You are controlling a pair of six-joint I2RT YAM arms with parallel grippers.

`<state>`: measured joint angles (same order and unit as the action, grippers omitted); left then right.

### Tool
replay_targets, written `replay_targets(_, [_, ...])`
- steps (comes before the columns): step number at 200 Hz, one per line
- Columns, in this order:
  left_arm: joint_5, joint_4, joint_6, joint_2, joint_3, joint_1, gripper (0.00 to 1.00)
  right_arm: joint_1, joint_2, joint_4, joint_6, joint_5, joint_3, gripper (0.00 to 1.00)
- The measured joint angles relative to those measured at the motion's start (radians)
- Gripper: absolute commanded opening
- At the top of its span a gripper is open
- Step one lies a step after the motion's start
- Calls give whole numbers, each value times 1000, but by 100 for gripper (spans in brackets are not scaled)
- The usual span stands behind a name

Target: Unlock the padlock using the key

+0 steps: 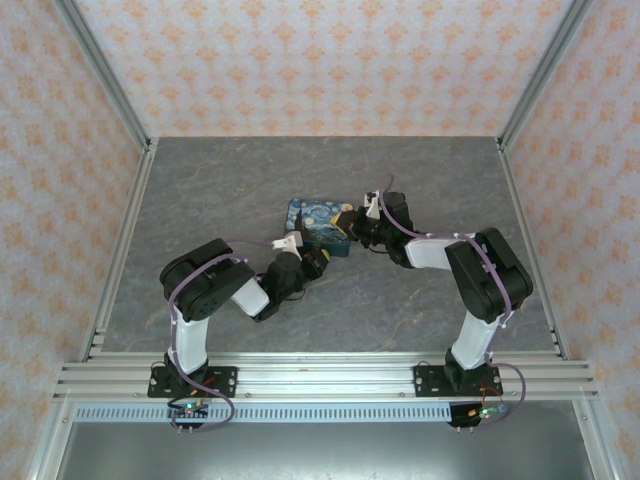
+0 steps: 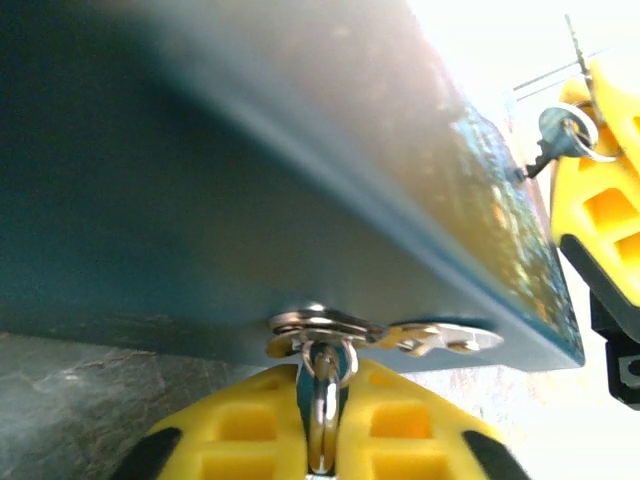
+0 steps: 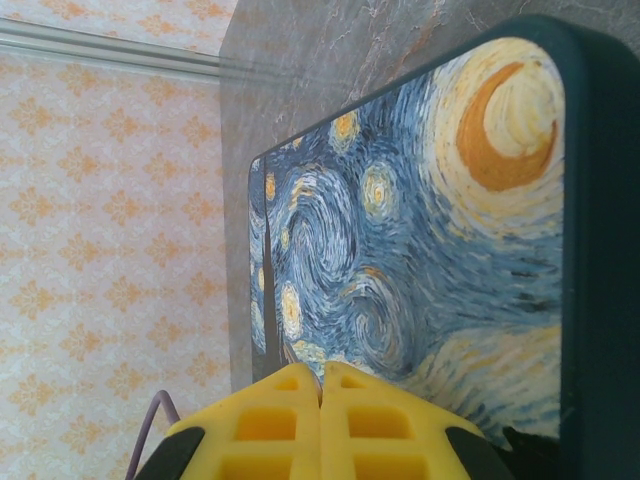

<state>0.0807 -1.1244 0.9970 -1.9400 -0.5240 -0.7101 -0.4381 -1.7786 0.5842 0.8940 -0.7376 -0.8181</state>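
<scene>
A box [image 1: 315, 222] lies near the middle of the grey stone-patterned table [image 1: 220, 200], its painted face of blue swirls and yellow stars turned up. The two arms reach in toward it from either side, the left from the near-left and the right from the right.

The left gripper [image 2: 322, 388] sits at the box's near edge with its yellow fingers [image 2: 260, 435] closed on the small padlock, which stands upright in the seam between them. The padlock hangs from flat silvery metal pieces [image 2: 318, 328] that rest against the plain teal side of the box, just above the table. Another silvery piece [image 2: 440, 340] lies beside them along the same edge. Whether any of these pieces sits in a keyhole cannot be told.

The right gripper [image 3: 320, 388] is at the box's right end. Its yellow fingers are closed tight against each other with only a thin seam between them, and nothing shows in that seam. The painted face and its dark teal rim rise just beyond the fingertips.

In the left wrist view, the key [image 2: 553, 132], a tiny one with a bluish head and a thin wire loop, sits at the box's far edge, just beside a finger of the right gripper. Its dark shaft points at the box's edge; whether it is inserted cannot be told.
</scene>
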Motion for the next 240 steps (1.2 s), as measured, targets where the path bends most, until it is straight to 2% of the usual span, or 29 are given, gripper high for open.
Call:
replay_targets(29, [27, 97, 0, 51, -7, 7, 0, 0, 2, 0, 0, 0, 0, 0])
replay_targets(63, [131, 237, 1, 140, -13, 49, 0, -5, 38, -40, 0, 1, 4, 0])
replay_targets(120, [298, 457, -2, 263, -38, 89, 0, -15, 244, -113, -8, 8, 108, 0])
replay_targets(178, [358, 488, 27, 282, -40, 109, 0, -15, 414, -115, -8, -4, 244, 0])
replay_targets(214, [380, 484, 56, 282, -51, 111, 0, -15, 524, -100, 8, 6, 404, 0])
replay_targets(240, [394, 472, 89, 282, -53, 111, 0, -17, 544, -60, 42, 22, 503, 0])
